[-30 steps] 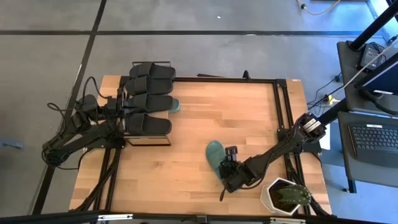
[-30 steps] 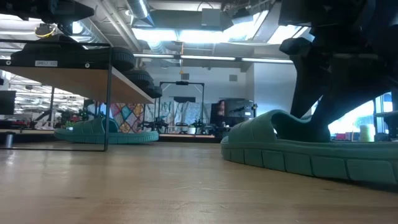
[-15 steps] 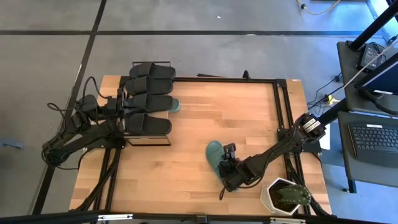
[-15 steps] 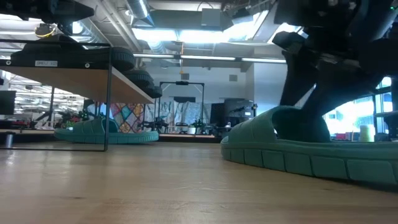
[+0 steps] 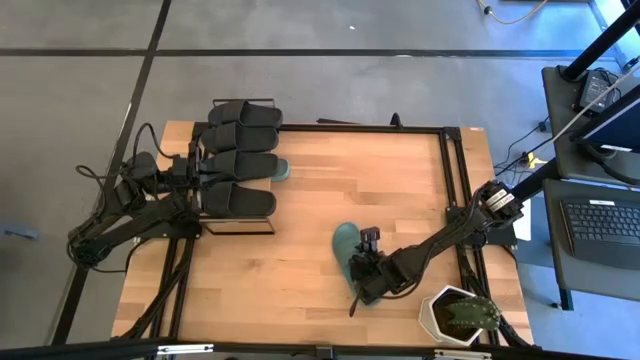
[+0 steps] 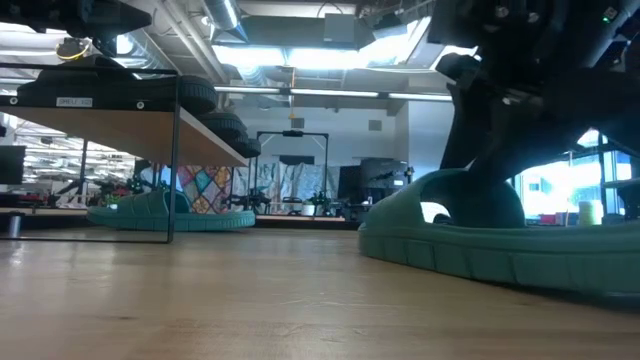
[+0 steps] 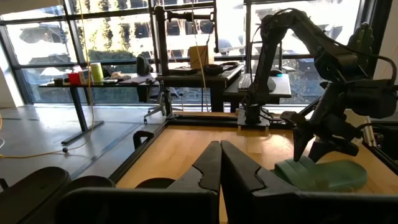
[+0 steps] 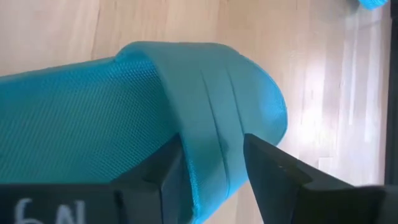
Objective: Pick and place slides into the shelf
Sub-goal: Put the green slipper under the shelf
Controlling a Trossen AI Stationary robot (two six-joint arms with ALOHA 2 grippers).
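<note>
Down at the near right of the table (image 5: 300, 200), the right gripper (image 5: 368, 270) sits low over a teal slide (image 5: 347, 246), and from the wrist view its two dark fingers (image 8: 273, 174) straddle the edge of the sandal's wide strap, one on each side, so I would call it clamped on that slide, or within a hair of being so. Gripping the strap makes sense: it is the one raised, narrow part a two-finger pincer can get around, while the sole is too broad. From the table-level camera the sole looks flat on the wood, or very nearly, with the arm bearing down from above, so I judge the lift has barely begun, if at all. Over at the far left stands the shelf (image 5: 232, 222), its top already lined with black slides (image 5: 240, 165), heels pointing toward the table's middle. The other teal slide (image 6: 165, 214) lies beneath the board, just peeking out in the overhead view, which suggests the one in hand belongs beside it. The left gripper (image 7: 219, 167) waits by the shelf with its fingers pressed together on nothing. A potted cactus (image 5: 458, 314) stands close to the right arm, worth minding on the swing.
</note>
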